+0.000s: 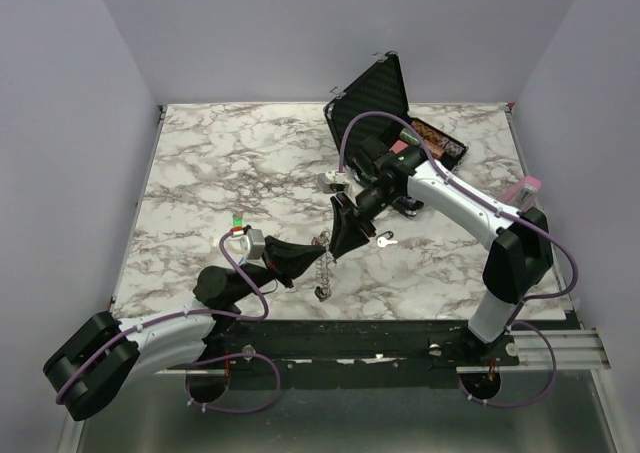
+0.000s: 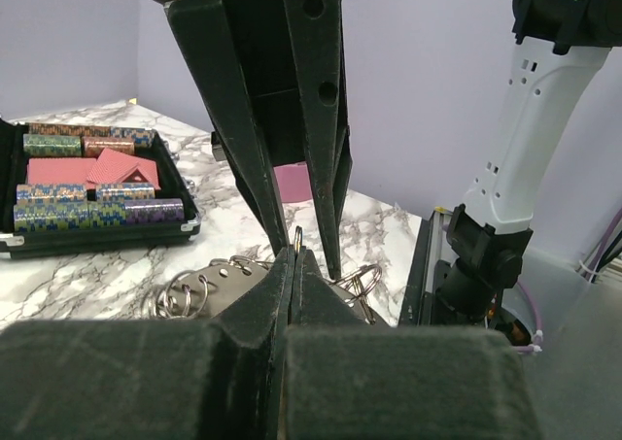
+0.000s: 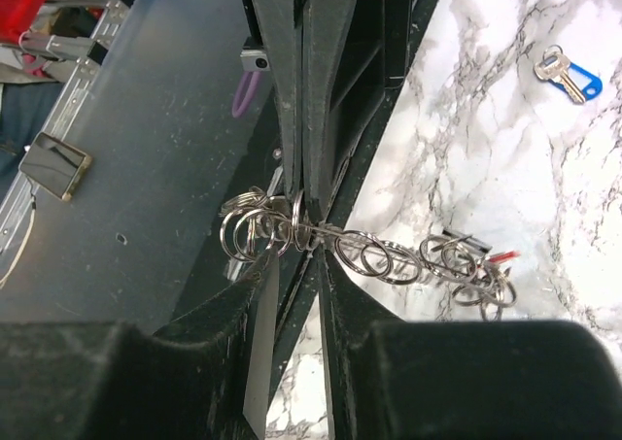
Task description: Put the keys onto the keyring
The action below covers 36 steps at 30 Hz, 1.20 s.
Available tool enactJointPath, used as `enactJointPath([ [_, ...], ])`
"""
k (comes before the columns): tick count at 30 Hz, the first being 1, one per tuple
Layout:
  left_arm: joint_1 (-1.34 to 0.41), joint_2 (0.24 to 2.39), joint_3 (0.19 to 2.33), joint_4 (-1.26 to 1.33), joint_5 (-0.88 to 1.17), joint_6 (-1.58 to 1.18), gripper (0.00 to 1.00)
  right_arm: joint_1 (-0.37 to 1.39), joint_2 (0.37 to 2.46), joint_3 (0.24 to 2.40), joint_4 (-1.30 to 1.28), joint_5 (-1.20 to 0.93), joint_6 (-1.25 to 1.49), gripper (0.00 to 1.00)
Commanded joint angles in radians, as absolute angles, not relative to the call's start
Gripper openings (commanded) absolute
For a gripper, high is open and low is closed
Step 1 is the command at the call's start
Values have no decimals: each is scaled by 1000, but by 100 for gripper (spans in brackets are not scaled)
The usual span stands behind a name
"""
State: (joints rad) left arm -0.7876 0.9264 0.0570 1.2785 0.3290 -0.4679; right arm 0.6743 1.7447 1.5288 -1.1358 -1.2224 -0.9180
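The keyring (image 1: pixel 322 276), a silver chain of linked split rings, hangs near the table's front edge. My left gripper (image 1: pixel 318 247) is shut on one ring of it, pinched at the fingertips (image 2: pixel 294 255). More rings and a metal plate (image 2: pixel 209 289) lie behind. My right gripper (image 1: pixel 336 245) meets it from above. Its fingers (image 2: pixel 316 119) straddle the pinched ring with a gap, open (image 3: pixel 301 263). The chain (image 3: pixel 374 251) trails right, with a red bit (image 3: pixel 501 257) and a black bit among its end rings. A silver key with a blue tag (image 3: pixel 567 74) lies loose on the marble (image 1: pixel 386 240).
An open black hard case (image 1: pixel 380 98) stands at the back of the table, with coloured rolls and red packs inside (image 2: pixel 92 183). The front table edge (image 1: pixel 330 320) runs just below both grippers. The right arm's white link (image 2: pixel 530 139) rises close on the right.
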Motion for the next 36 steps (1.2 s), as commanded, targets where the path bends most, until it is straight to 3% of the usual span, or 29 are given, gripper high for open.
enactJointPath([
  [1, -792, 923, 74, 1537, 333, -456, 0, 683, 1723, 1537, -1120, -1282, -922, 30],
  [10, -792, 936, 75, 1542, 336, -457, 0, 689, 1732, 1552, -1124, -1285, -917, 27],
  [19, -793, 923, 69, 1519, 334, -446, 0, 690, 1733, 1552, -1109, -1275, -897, 11],
  [36, -793, 917, 61, 1482, 328, -428, 0, 690, 1732, 1551, -1054, -1246, -816, 16],
])
